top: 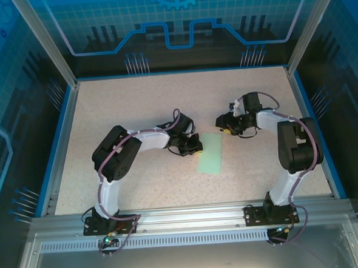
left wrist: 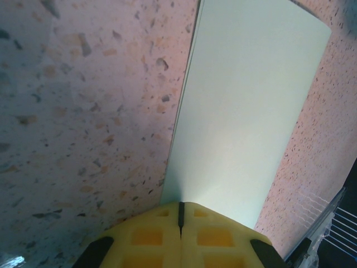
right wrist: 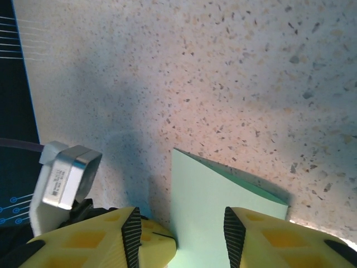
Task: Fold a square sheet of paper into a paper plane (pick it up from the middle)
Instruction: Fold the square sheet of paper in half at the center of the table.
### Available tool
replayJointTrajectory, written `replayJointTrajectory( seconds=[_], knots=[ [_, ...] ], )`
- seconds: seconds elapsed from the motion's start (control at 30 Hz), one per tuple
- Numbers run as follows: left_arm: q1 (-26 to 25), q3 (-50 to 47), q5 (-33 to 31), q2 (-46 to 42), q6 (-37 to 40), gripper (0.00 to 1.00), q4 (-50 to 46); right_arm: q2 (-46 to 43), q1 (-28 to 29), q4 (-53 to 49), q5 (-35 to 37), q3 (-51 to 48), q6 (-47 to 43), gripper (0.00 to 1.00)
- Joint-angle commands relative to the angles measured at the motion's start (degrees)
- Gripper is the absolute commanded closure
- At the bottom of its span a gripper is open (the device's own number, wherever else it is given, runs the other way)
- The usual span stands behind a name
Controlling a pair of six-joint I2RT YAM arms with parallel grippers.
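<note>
One table: speckled beige top with a blue rim, inside a clear-walled enclosure.
Left arm: black and white, reaching in from the near edge and bent toward the table's middle.
Right arm: same build, elbow raised, wrist turned inward toward the middle.
Paper: thin pale mint-green sheet of paper, doubled over into a narrow rectangle and lying on the table between the two wrists. A darker green under-layer shows at one end, where the top layer sits slightly lifted.
Left gripper: yellow fingers pressed together with no gap, tips at the edge of the paper. Cannot tell whether any paper is caught between them.
Right gripper: yellow fingers with black pads spread apart, low over the far end of the paper. The sheet runs into the gap and passes under one finger.
</note>
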Motion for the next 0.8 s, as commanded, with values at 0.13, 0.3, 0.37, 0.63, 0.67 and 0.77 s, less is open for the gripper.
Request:
replayJointTrajectory(
  seconds=[0.13,0.3,0.37,0.63,0.67,0.77],
  knots=[
    [-0.8,-0.9,-2.0,1.3,1.6,0.99,-6.6,5.4,-0.1,0.6,0.5,-1.7,0.7,0.54],
    [-0.8,-1.0,-2.0,1.5,1.5,0.99,-6.5,5.8,-0.3,-0.7,2.9,-2.0,0.3,0.54],
    [-0.7,-0.9,-2.0,1.5,1.5,1.0,-6.5,4.1,-0.3,-0.2,1.5,-2.5,0.4,0.54],
    [-0.7,-1.1,-2.0,1.3,1.6,0.99,-6.3,-5.3,1.4,-1.2,-1.3,-5.3,0.3,0.53],
    [-0.8,-1.0,-2.0,1.3,1.5,0.99,-6.3,-5.6,1.9,-1.1,-1.1,-5.8,0.5,0.53],
    [-0.7,-1.1,-2.0,1.3,1.6,0.99,-6.2,-5.3,2.9,0.6,-1.0,-7.7,1.0,0.52]
  ],
)
